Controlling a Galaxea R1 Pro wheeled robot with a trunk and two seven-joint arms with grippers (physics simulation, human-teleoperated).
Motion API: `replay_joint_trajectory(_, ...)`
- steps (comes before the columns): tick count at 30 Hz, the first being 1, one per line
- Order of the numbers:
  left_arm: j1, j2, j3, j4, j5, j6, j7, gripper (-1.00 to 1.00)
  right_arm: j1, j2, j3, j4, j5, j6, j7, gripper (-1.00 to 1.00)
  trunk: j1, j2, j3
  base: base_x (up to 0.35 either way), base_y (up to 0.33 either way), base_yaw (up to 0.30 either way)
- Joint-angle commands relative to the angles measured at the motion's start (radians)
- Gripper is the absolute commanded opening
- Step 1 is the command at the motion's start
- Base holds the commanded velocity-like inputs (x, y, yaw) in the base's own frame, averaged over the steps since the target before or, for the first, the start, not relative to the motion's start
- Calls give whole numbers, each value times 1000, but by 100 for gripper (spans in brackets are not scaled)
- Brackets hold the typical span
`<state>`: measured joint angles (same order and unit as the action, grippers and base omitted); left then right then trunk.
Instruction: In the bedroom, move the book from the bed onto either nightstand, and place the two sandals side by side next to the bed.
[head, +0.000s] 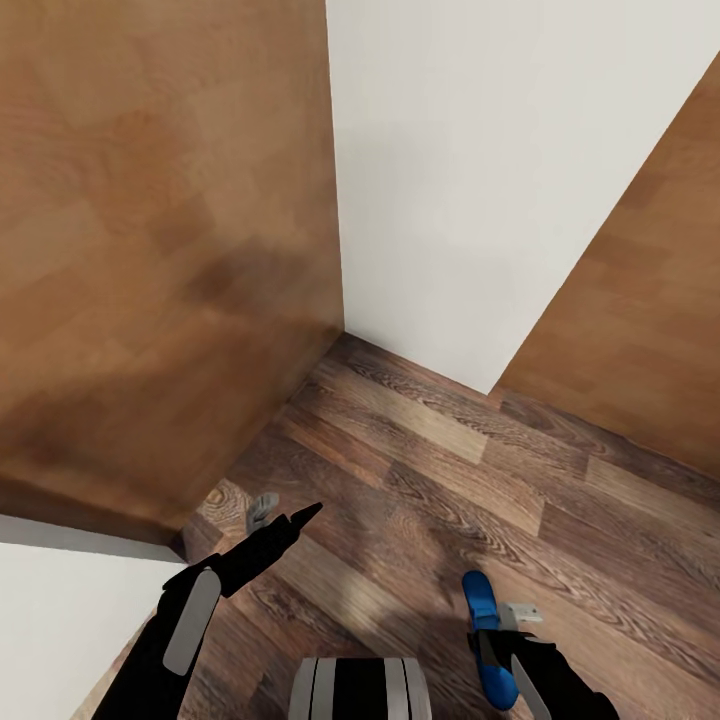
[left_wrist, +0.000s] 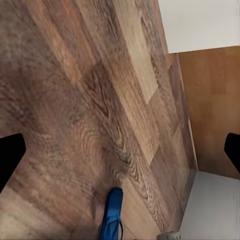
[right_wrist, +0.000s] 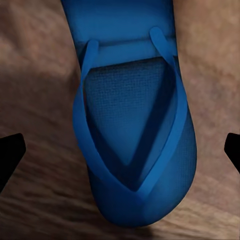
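Right wrist view: open right gripper (right_wrist: 120, 150) hovers over a blue sandal (right_wrist: 132, 120) on the plank floor (head: 420, 470); left gripper (left_wrist: 120, 150) open, holding nothing.

A dark brown wood-plank floor (head: 440, 480) ran up to a plain white wall (head: 480, 170). Smooth orange-brown wooden panels (head: 150, 250) flanked that wall on both sides.
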<state>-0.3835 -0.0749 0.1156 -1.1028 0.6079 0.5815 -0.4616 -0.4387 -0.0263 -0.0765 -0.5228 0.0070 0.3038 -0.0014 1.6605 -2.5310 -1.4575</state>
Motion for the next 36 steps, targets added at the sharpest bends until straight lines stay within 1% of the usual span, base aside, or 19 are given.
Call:
replay_joint_trajectory(1, -1, -1, 2, 0, 4, 8, -3, 100, 0, 0, -2, -2, 1, 6, 0, 100, 0, 0, -1, 0, 0, 0)
replay_joint_trajectory(9, 0, -1, 1, 0, 4, 9, -3, 100, 0, 3, -2, -2, 1, 6, 0, 100, 0, 0, -1, 0, 0, 0)
replay_joint_trajectory(16, 0, 0, 1, 0, 4, 9, -3, 100, 0, 3, -2, -2, 1, 6, 0, 100, 3, -2, -28, 0, 0, 0)
replay_joint_trajectory(36, 0, 1, 1, -3, 5, 9, -5, 100, 0, -3, -8, -8, -2, 6, 4, 100, 3, -2, -28, 0, 0, 0)
